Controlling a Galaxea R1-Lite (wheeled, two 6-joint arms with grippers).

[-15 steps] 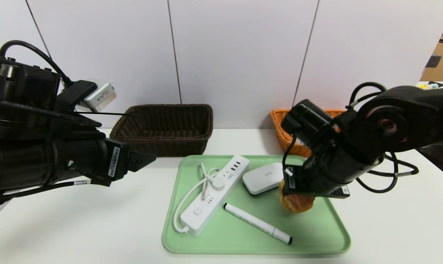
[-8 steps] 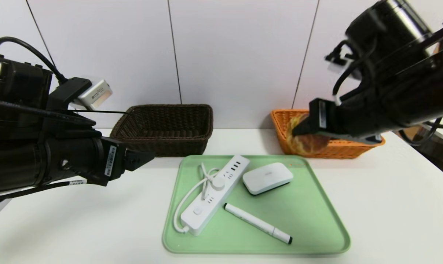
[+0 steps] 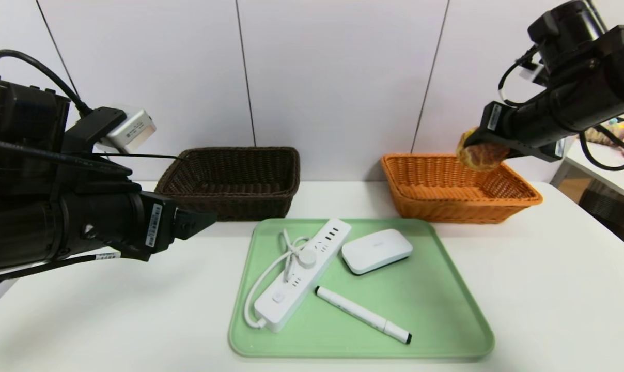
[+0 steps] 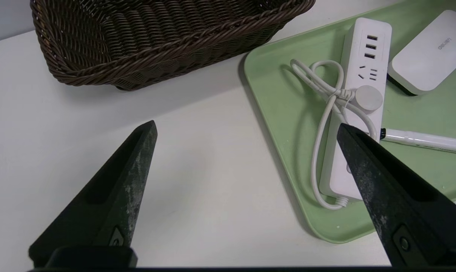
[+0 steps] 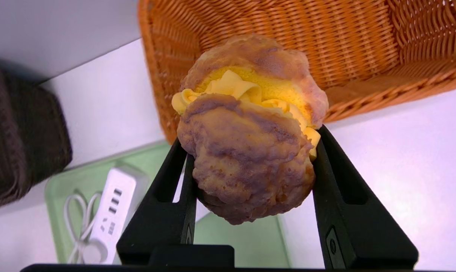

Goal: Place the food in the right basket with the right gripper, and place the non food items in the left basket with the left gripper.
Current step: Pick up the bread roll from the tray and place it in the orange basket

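The right gripper [image 3: 481, 147] hangs in the air above the orange wicker basket [image 3: 462, 204], its black fingers [image 5: 167, 211] clamped on either side of a cream puff [image 5: 250, 128]. The pastry, browned on its crust with yellow cream showing at the split, is clear of the basket's floor and sits over the basket's far right part in the head view. The right arm reaches in from the upper right, angled forward and downward toward the basket.

On the opposite side, the left gripper [image 4: 247, 130] is parked in the air above the white table [image 3: 549, 289], near the dark brown wicker basket [image 3: 229, 181] and just left of the green tray [image 3: 446, 320]. Its two pointed fingers [image 4: 126, 181] are spread wide with nothing between them, tips aimed forward and slightly down.

The tray lies on the table in front of the two baskets. On it rest a white power strip [image 3: 304, 271] with its cord bundled alongside, a white flat rounded device [image 3: 376, 250] just right of the strip's far end, and a white marker pen [image 3: 361, 314] with a black tip, lying diagonally near the tray's middle. The brown basket stands to the left at the back of the table, the orange one to the right.
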